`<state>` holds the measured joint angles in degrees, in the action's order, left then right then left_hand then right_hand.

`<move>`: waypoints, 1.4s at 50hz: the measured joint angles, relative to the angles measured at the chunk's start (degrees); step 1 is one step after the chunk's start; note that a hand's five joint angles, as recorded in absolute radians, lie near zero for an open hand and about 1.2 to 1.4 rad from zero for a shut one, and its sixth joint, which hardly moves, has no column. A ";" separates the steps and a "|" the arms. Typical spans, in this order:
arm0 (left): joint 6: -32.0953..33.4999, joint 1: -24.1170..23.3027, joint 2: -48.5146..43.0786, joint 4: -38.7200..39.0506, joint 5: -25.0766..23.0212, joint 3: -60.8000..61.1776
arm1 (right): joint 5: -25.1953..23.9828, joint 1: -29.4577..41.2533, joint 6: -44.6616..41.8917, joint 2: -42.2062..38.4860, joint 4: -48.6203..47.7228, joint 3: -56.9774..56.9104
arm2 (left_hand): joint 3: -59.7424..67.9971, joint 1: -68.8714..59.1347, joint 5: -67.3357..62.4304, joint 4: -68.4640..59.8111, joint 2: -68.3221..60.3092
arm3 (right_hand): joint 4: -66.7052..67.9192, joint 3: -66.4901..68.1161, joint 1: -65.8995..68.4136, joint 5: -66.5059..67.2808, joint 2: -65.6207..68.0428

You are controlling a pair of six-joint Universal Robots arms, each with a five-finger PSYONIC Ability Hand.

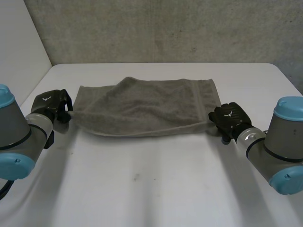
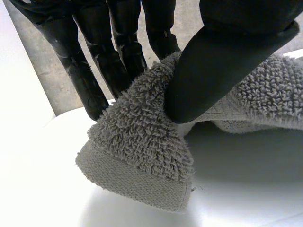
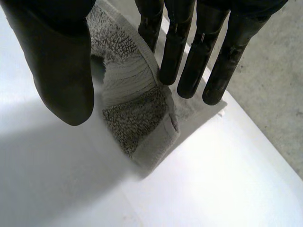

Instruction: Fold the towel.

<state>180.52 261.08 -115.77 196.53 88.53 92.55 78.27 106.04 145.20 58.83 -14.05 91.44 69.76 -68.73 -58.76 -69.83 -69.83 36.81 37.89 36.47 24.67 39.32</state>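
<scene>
The left arm (image 1: 16,137) comes in low from the near left. The left hand (image 1: 49,106) grips the left end of the towel (image 1: 147,106), with straight fingers (image 2: 87,75) behind the cloth and the thumb (image 2: 213,71) pressing it against them. The right arm (image 1: 277,142) reaches in from the near right. The right hand (image 1: 230,119) sits low at the towel's near right corner, its fingers (image 3: 189,61) straight and its thumb (image 3: 61,61) opposite, with the cloth pinched between them.

White counter (image 1: 156,194), rounded far corners, soft even light. Grey speckled wall (image 1: 165,28) behind. Plain white panel (image 1: 19,42) at left. Small dark mark (image 1: 136,178) on counter.
</scene>
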 measured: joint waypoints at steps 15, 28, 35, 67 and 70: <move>0.09 0.38 -0.33 0.80 -0.08 0.50 | 0.69 -2.34 0.38 -0.51 0.14 -0.71 | 0.00 0.00 0.00 0.00 0.00 | 1.20 0.71 1.30 1.86 -0.01; 0.10 0.40 -0.35 2.44 -0.11 1.15 | 2.22 -2.61 3.65 0.89 1.04 -1.98 | 0.00 0.00 0.00 0.00 0.00 | -12.59 -14.80 -13.19 -12.74 -16.80; 0.18 0.43 -0.48 2.49 -0.11 1.16 | 1.90 -2.52 5.25 0.11 4.61 -2.73 | 0.00 0.00 0.00 0.00 0.00 | -21.74 -23.62 -22.57 -21.13 -25.14; 0.45 0.66 -0.71 2.46 -0.20 1.14 | 1.46 -2.57 5.28 -4.27 5.51 -3.83 | 0.00 0.00 0.00 0.00 0.00 | -5.91 -6.90 -5.21 -3.20 -8.66; 0.45 0.66 -0.71 2.46 -0.20 1.14 | 1.45 -2.45 5.31 -4.89 5.35 -4.32 | 0.00 0.00 0.00 0.00 0.00 | -3.85 -4.84 -3.28 -1.16 -6.56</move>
<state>180.97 261.74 -116.48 198.98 88.33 93.69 79.72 103.59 150.51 53.93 -8.69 87.12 69.76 -68.73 -58.76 -69.83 -69.83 32.96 33.06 33.19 23.51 32.77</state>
